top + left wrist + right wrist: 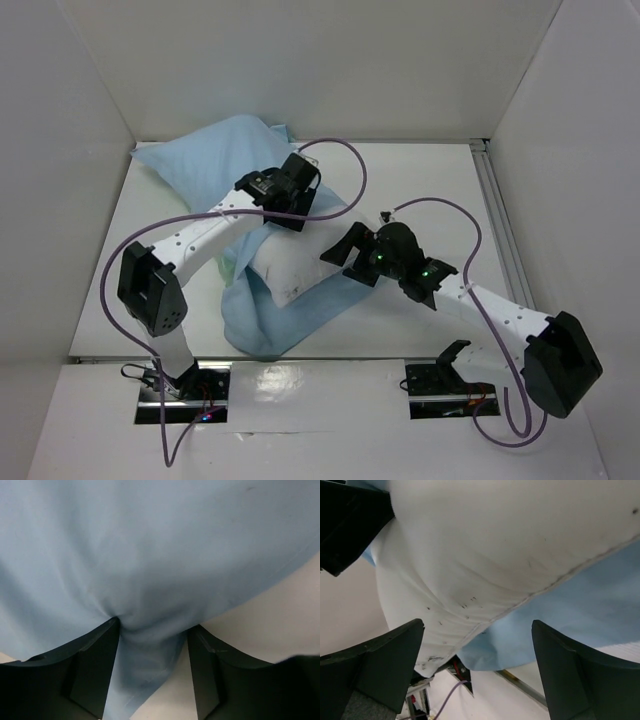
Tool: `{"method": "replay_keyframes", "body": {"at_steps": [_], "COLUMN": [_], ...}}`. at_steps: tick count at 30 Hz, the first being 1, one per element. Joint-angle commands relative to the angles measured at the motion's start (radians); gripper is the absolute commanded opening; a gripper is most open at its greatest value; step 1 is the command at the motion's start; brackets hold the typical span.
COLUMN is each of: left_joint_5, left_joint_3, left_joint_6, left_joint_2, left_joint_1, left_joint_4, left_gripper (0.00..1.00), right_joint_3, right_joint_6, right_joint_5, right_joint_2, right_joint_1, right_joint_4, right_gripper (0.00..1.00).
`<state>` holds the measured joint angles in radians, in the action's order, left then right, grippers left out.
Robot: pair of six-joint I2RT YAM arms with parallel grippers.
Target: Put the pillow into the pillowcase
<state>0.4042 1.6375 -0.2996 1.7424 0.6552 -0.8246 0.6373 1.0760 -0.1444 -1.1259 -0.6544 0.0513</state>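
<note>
The pillowcase (200, 160), the largest thing and the only container, is spread under and beyond the left gripper (290, 205). Its far part is seen swollen, so it is judged that one end of the pillow (290, 272) is already housed there. Its near part is laid limp on the table (420, 200), below and beside the right gripper (342, 250). The exposed end of the pillow is found directly ahead of the right gripper, with light blue cloth beneath it, so the insertion is judged to be partly done. In the left wrist view a fold of light blue cloth is gathered between the left fingers (95, 670) and is touched by both. The jaws are set fairly wide, and whether the fold is truly clamped cannot be told. The mouth of the sack is probably meant to be held or pinned there while the pillow is fed in. In the right wrist view the right fingers (385, 665) are spread wide, with nothing between them. The seamed, soiled corner of the pillow is seen just past the tips, placed as if for a fresh hold or a push.
</note>
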Motion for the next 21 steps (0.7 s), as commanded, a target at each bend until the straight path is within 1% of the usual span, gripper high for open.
{"method": "replay_keyframes", "body": {"at_steps": [1, 2, 3, 4, 5, 6, 8, 9, 10, 13, 14, 15, 16, 17, 18, 19, 20, 21], "left_joint_5": [0.114, 0.101, 0.091, 0.079, 0.067, 0.042, 0.024, 0.015, 0.015, -0.036, -0.051, -0.074, -0.126, -0.154, -0.188, -0.265, -0.309, -0.358], "left_joint_3": [0.053, 0.053, 0.065, 0.065, 0.065, 0.074, 0.074, 0.074, 0.074, 0.074, 0.074, 0.074, 0.074, 0.084, 0.084, 0.084, 0.093, 0.093], "left_joint_6": [-0.022, -0.041, -0.041, -0.041, -0.041, -0.041, -0.032, -0.032, -0.032, -0.022, -0.022, -0.022, -0.035, -0.035, -0.035, -0.044, -0.044, -0.055], "left_joint_2": [0.016, 0.002, -0.01, -0.024, -0.052, -0.064, -0.084, -0.099, -0.099, -0.124, -0.135, -0.135, -0.148, -0.162, -0.171, -0.172, -0.187, -0.201], "left_joint_1": [-0.025, -0.034, -0.052, -0.061, -0.062, -0.077, -0.089, -0.089, -0.089, -0.098, -0.098, -0.098, -0.098, -0.098, -0.098, -0.098, -0.098, -0.088], "left_joint_4": [-0.016, -0.016, -0.016, -0.016, -0.016, -0.007, 0.002, 0.002, 0.002, -0.008, -0.008, -0.018, -0.018, -0.027, -0.027, -0.027, -0.027, -0.027], "left_gripper": [0.66, 0.54, 0.49, 0.46, 0.38, 0.35, 0.24, 0.18, 0.18, 0.12, 0.05, 0.01, 0.0, 0.0, 0.0, 0.0, 0.0, 0.0], "right_joint_3": [0.009, 0.009, 0.024, 0.024, 0.024, 0.015, 0.004, 0.004, 0.024, 0.056, 0.056, 0.056, 0.056, 0.065, 0.082, 0.094, 0.129, 0.157], "right_joint_6": [0.033, 0.021, 0.003, -0.008, -0.017, -0.018, -0.018, -0.018, -0.018, -0.018, -0.018, -0.018, -0.018, -0.018, -0.018, -0.027, -0.027, -0.045], "right_joint_5": [-0.023, -0.023, -0.023, -0.036, -0.046, -0.046, -0.089, -0.098, -0.098, -0.127, -0.139, -0.149, -0.149, -0.149, -0.149, -0.149, -0.149, -0.149], "right_joint_2": [-0.021, -0.037, -0.055, -0.055, -0.066, -0.066, -0.081, -0.092, -0.119, -0.182, -0.198, -0.213, -0.231, -0.271, -0.291, -0.311, -0.342, -0.356], "right_joint_1": [0.01, 0.01, 0.024, 0.038, 0.038, 0.05, 0.064, 0.078, 0.078, 0.078, 0.078, 0.078, 0.069, 0.068, 0.068, 0.059, 0.059, 0.059], "right_joint_4": [-0.136, -0.136, -0.096, -0.084, -0.084, -0.084, -0.128, -0.137, -0.137, -0.197, -0.218, -0.246, -0.275, -0.325, -0.349, -0.37, -0.398, -0.398], "right_gripper": [0.94, 0.93, 0.92, 0.92, 0.92, 0.92, 0.92, 0.92, 0.93, 0.97, 0.97, 0.97, 0.97, 0.94, 0.91, 0.83, 0.67, 0.28]}}
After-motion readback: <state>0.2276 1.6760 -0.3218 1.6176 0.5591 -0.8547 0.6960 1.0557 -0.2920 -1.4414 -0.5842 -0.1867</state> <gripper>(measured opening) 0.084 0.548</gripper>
